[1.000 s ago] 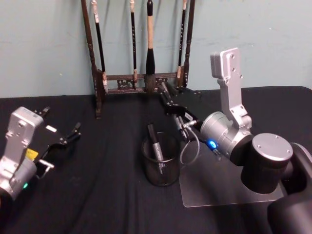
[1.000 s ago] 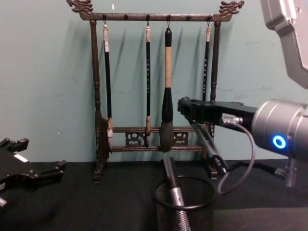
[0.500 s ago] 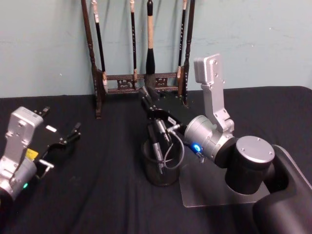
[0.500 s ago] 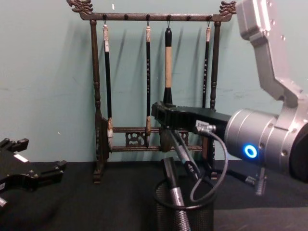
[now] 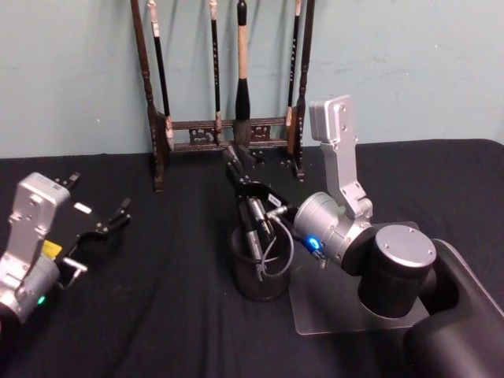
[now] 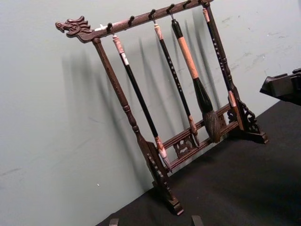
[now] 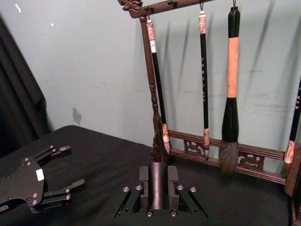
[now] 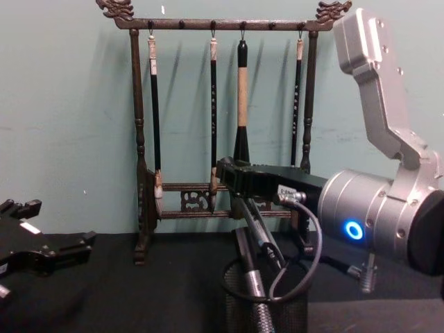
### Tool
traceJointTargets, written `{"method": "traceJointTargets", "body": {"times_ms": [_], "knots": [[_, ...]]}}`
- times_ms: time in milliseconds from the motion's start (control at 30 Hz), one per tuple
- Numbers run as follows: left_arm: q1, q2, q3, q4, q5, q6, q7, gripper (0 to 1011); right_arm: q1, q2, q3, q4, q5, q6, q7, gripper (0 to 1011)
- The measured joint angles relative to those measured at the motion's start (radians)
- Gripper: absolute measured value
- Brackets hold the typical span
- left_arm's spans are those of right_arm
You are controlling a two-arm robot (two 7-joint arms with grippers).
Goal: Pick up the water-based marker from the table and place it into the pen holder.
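Note:
My right gripper (image 5: 240, 177) hangs over the black wire-mesh pen holder (image 5: 258, 272) and is shut on a dark water-based marker (image 5: 257, 220). In the chest view the marker (image 8: 260, 232) slants down from the gripper (image 8: 232, 177), and its lower end dips just inside the holder's rim (image 8: 267, 300). Another grey-and-black pen (image 8: 250, 277) leans in the holder. The right wrist view shows the marker's barrel (image 7: 158, 193) clamped between the two fingers (image 7: 144, 181). My left gripper (image 5: 102, 224) rests open at the left of the black table (image 5: 157, 323), away from the holder.
A tall dark wooden brush rack (image 8: 215, 24) with several hanging brushes stands at the back, just behind the holder. A clear plastic sheet (image 5: 331, 311) lies on the table right of the holder, under my right arm.
My right gripper has carried the marker leftward from behind and right of the holder to over it, and the marker's tip now sits inside the rim. The left arm has not moved.

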Motion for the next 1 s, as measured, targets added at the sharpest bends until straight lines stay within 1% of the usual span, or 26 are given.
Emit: {"method": "traceJointTargets", "body": {"times_ms": [267, 833, 900, 967, 1000], "knots": [[0.000, 0.000, 0.000, 0.000, 0.000, 0.000, 0.000, 1001, -0.002, 0.010, -0.008, -0.008, 0.016, 0.000, -0.014, 239], [0.000, 0.000, 0.000, 0.000, 0.000, 0.000, 0.000, 1001, -0.002, 0.008, -0.005, -0.008, 0.013, 0.000, -0.012, 243], [0.000, 0.000, 0.000, 0.000, 0.000, 0.000, 0.000, 1001, -0.002, 0.008, -0.005, -0.007, 0.013, 0.000, -0.012, 274], [0.000, 0.000, 0.000, 0.000, 0.000, 0.000, 0.000, 1001, -0.002, 0.008, -0.005, -0.007, 0.013, 0.000, -0.011, 369], [0.000, 0.000, 0.000, 0.000, 0.000, 0.000, 0.000, 1001, -0.002, 0.008, -0.005, -0.007, 0.012, 0.000, -0.011, 388]]}}
